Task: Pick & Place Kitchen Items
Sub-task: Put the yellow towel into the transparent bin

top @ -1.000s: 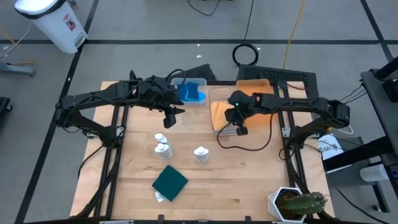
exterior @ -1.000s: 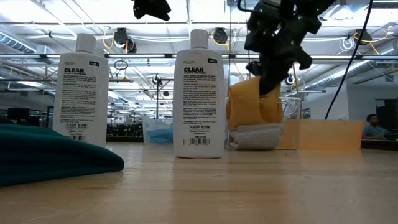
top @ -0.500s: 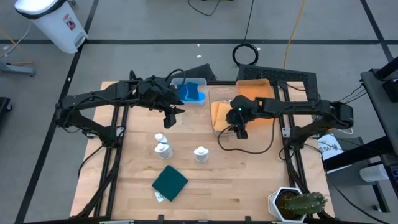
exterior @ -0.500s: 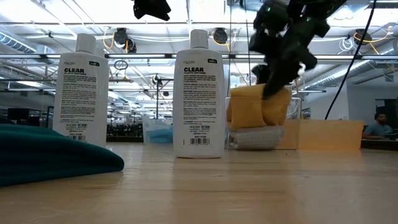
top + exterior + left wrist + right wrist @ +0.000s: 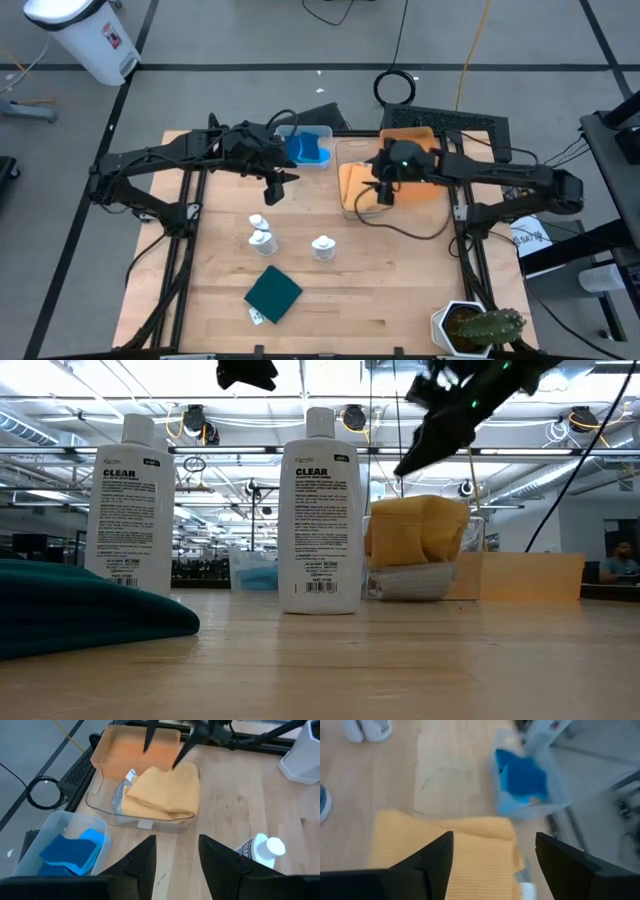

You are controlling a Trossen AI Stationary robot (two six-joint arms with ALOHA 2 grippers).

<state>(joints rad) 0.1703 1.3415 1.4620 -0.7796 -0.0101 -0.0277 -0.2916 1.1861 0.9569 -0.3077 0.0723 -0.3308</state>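
Observation:
A mustard-yellow folded cloth [image 5: 354, 186] lies in a clear bin [image 5: 145, 823], resting on a grey cloth [image 5: 410, 581]. My right gripper [image 5: 492, 865] hovers open just above it, with nothing between its fingers. Small blue cloth pieces [image 5: 308, 148] fill a second clear bin at the far side. White bottles [image 5: 261, 236] [image 5: 322, 247] stand mid-table. A dark green folded cloth [image 5: 273, 293] lies near the front edge. My left gripper [image 5: 180, 862] hangs open over bare table, left of the bin with the yellow cloth.
An orange tray [image 5: 412, 142] sits right of the clear bin that holds the yellow cloth. A potted cactus [image 5: 480, 327] stands at the front right corner. A cable loops over the table under the right arm. Bare wood lies right of the bottles.
My right gripper has opened and let go of the mustard-yellow cloth. It has then risen and drawn back a little toward the table's far edge. The cloth stays in the bin on the grey cloth.

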